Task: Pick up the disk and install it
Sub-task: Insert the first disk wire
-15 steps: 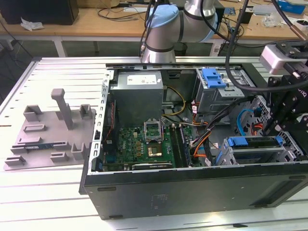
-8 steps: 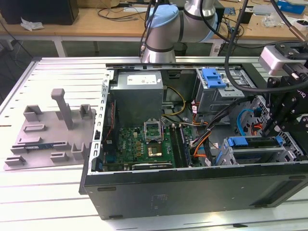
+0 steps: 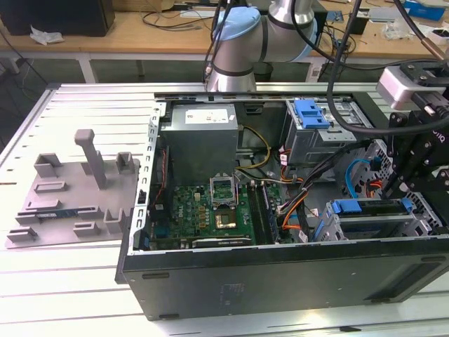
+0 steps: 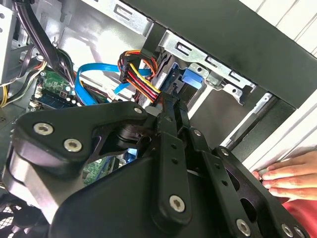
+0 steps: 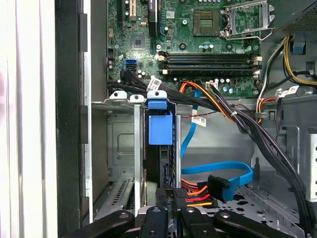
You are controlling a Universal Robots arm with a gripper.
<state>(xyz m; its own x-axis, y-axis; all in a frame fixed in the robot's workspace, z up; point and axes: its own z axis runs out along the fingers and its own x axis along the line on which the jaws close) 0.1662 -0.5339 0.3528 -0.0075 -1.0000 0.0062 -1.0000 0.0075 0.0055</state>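
The hand [image 5: 169,196] seemed clamped on the disk [image 5: 160,130], which stood on edge in the drive cage [image 5: 119,148], long axis running straight ahead of it.

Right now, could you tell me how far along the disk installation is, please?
The disk already stands in a drive cage slot, so the pick-up looks done. The gripper sits at its edge. Whether it is pushed fully home I cannot tell, and the blue cable connector lies loose beside it, unplugged.

Bright, even light with soft, faint shadows.
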